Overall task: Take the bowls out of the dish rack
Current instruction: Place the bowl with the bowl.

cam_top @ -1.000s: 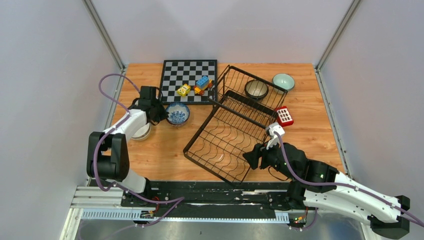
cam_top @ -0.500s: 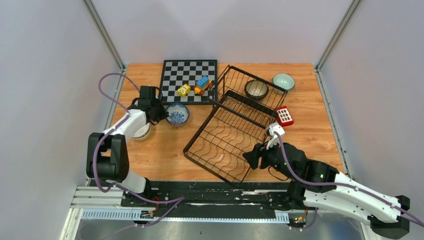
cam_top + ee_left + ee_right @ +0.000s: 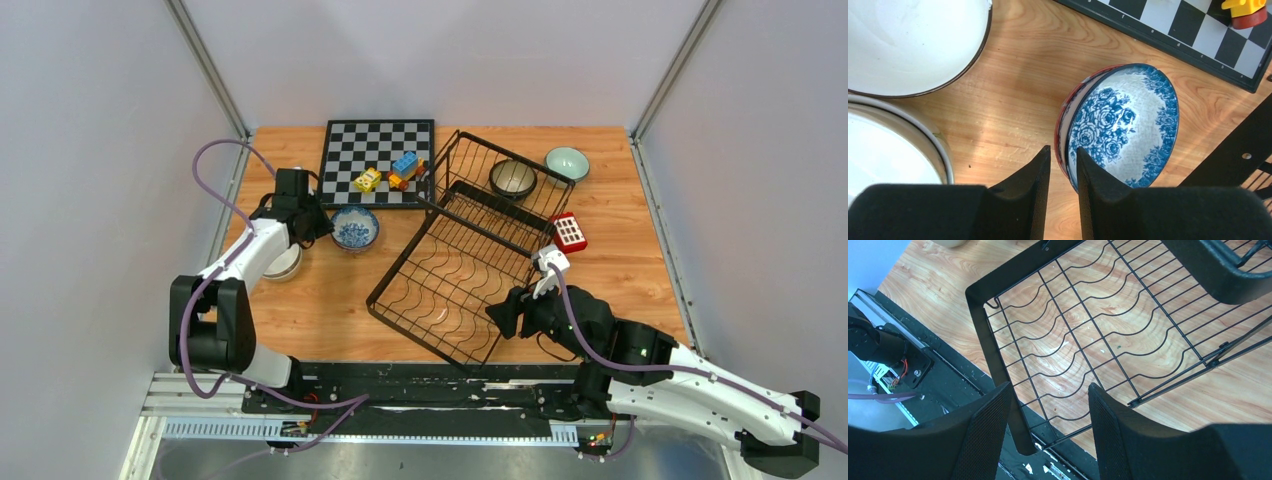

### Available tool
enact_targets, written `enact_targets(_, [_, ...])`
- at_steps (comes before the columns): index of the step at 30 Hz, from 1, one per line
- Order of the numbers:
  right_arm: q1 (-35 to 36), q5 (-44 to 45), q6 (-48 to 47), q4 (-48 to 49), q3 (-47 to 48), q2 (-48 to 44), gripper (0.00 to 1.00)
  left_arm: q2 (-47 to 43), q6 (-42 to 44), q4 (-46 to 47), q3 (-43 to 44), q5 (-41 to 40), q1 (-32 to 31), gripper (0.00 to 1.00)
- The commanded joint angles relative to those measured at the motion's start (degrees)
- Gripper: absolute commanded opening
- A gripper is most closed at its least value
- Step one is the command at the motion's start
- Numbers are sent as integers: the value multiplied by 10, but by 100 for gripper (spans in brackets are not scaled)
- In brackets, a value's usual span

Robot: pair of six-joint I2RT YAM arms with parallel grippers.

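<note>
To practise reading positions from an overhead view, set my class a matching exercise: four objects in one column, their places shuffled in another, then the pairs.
Objects:
1. blue floral bowl
2. dark bowl
3. mint bowl
4. toy blocks

Places:
A. on the chessboard
B. inside the dish rack, at its far end
C. on the table, by the dish rack's far right corner
D. on the table, by the chessboard's near edge

Pairs: 1-D, 2-B, 3-C, 4-A

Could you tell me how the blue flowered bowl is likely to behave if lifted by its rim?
The blue flowered bowl looks glazed, so probably slippery in a thin rim pinch. It seems rigid ceramic, likely chippable. It looks small, so probably light.
</note>
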Motion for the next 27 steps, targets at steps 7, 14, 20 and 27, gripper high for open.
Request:
enact_targets(7, [-7, 16, 3, -9, -9, -7, 61, -2, 25, -12, 11, -14, 4, 26])
enact_targets(14, [-6, 18, 4, -9, -12, -8, 61, 3, 23, -3, 9, -6, 4, 22])
enact_targets(20, [-6, 19, 4, -9, -12, -6, 61, 10, 20, 5, 7, -3, 4, 16])
enact_targets(27, [-7, 22, 4, -9, -13, -7, 61, 16, 17, 11, 5, -3, 4, 9])
